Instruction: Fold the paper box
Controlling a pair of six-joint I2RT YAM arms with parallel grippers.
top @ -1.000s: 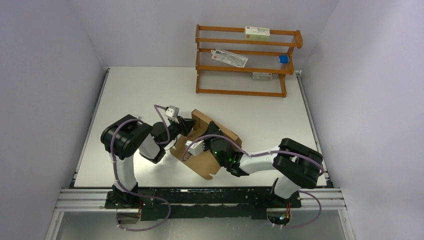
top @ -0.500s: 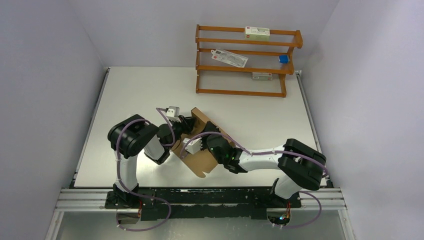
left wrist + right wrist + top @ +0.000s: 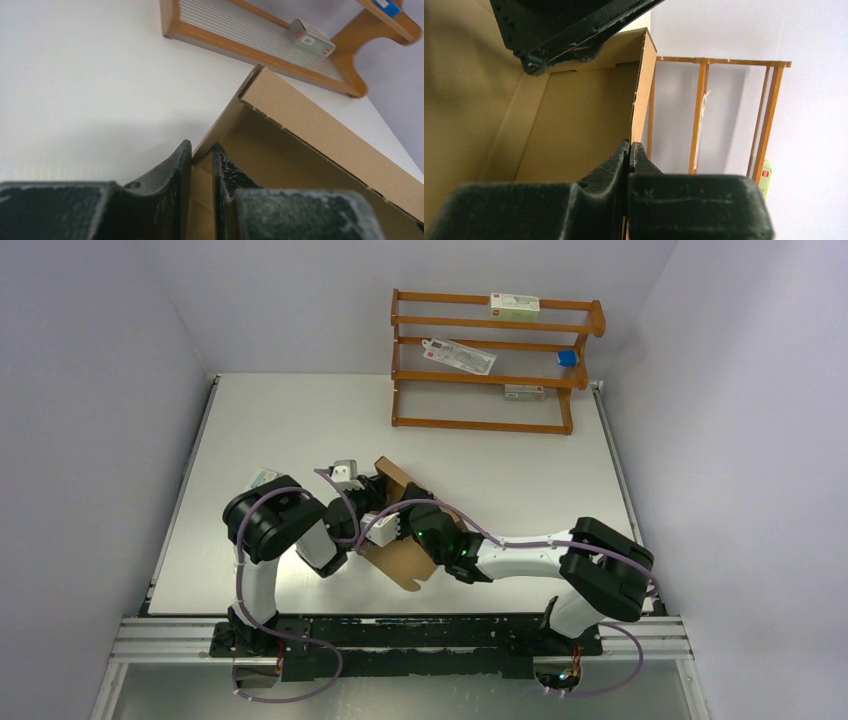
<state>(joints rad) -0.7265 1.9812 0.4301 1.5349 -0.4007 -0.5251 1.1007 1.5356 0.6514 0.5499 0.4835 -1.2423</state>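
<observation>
The paper box (image 3: 405,555) is a half-folded brown cardboard shape held between both arms at the table's near middle. My left gripper (image 3: 372,492) is at its far left corner. In the left wrist view, the left gripper (image 3: 202,156) is shut on an upright cardboard wall (image 3: 320,125). My right gripper (image 3: 398,527) reaches over the box from the right. In the right wrist view, a raised wall's edge (image 3: 644,85) runs down into the right gripper (image 3: 629,146), whose fingertips are pressed together. The left gripper's black finger (image 3: 574,30) shows at the top of that view.
A wooden rack (image 3: 495,360) stands at the table's far side with white cartons (image 3: 514,306) and a small blue item (image 3: 567,357) on it. A small white carton (image 3: 262,477) lies just behind the left arm. The table's near edge rail (image 3: 400,635) runs under both bases.
Both grippers have moved only a little, and the box is in about the same place. The small white carton behind the left arm has come into view.
</observation>
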